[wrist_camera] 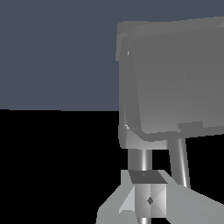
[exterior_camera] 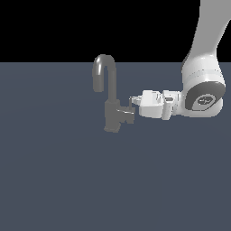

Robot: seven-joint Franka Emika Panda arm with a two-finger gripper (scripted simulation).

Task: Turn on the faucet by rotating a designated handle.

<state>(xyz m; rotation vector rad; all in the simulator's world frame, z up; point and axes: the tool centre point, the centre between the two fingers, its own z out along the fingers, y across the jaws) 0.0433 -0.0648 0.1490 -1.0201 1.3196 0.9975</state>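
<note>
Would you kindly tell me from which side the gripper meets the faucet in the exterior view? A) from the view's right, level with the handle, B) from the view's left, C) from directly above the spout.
A: the gripper reaches in horizontally from the exterior view's right, at the handle low on the faucet, well under the curved spout.

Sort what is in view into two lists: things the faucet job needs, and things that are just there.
Needed for the job:
- dull grey metal faucet with hooked gooseneck spout
- short grey stub handle with thin upright pin
- white robot gripper, its fingers at the handle's pin

Just there:
- flat slate-blue surface under the faucet; nothing else lies about
</note>
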